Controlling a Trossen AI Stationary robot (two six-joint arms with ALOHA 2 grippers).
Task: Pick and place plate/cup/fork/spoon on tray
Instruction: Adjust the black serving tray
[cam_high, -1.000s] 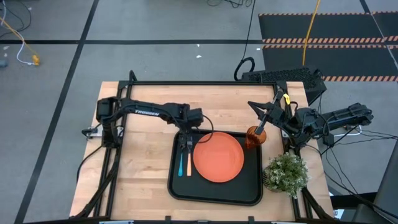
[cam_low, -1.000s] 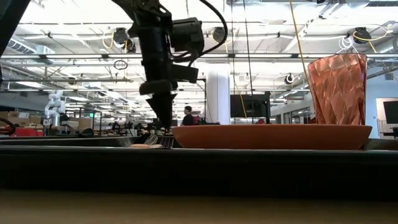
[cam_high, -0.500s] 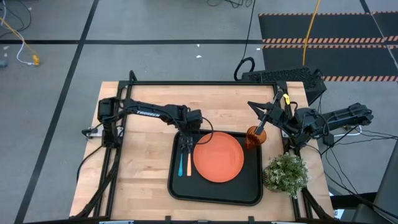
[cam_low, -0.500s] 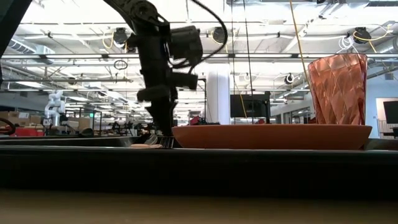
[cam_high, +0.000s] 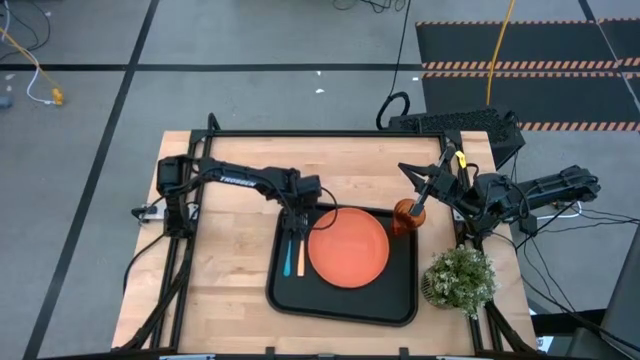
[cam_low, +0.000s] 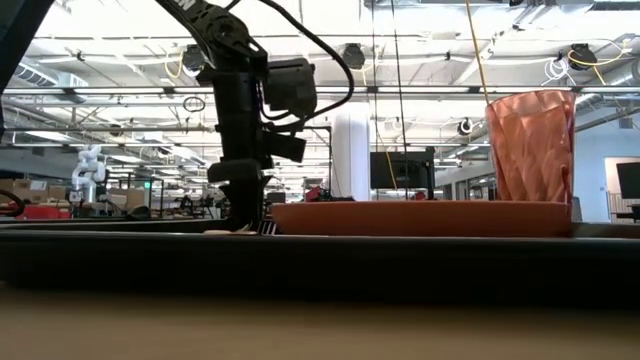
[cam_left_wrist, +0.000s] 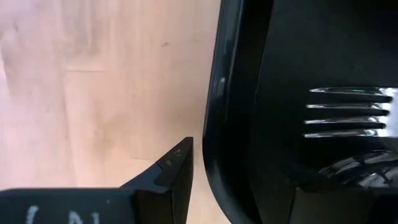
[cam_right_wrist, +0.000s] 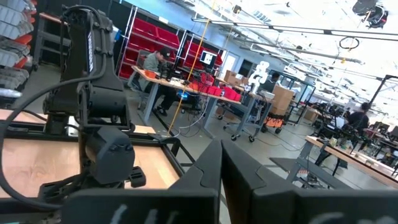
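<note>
At the tray (cam_high: 345, 305)'s far left rim, the left gripper (cam_high: 294, 222), straddling it, has dragged the tray leftward.

— What am I seeing on the black tray (cam_high: 345, 308)?
— The orange plate (cam_high: 347, 248) is lying flat; fork (cam_high: 299, 257) and blue spoon (cam_high: 286, 257) beside it; cup (cam_high: 404, 216) standing upright at the corner.

From my left wrist cam: tray (cam_left_wrist: 214, 112) rim straddled by the jaws, fork (cam_left_wrist: 348, 112) tines inside, bare wood bench (cam_left_wrist: 93, 81) outside.
</note>
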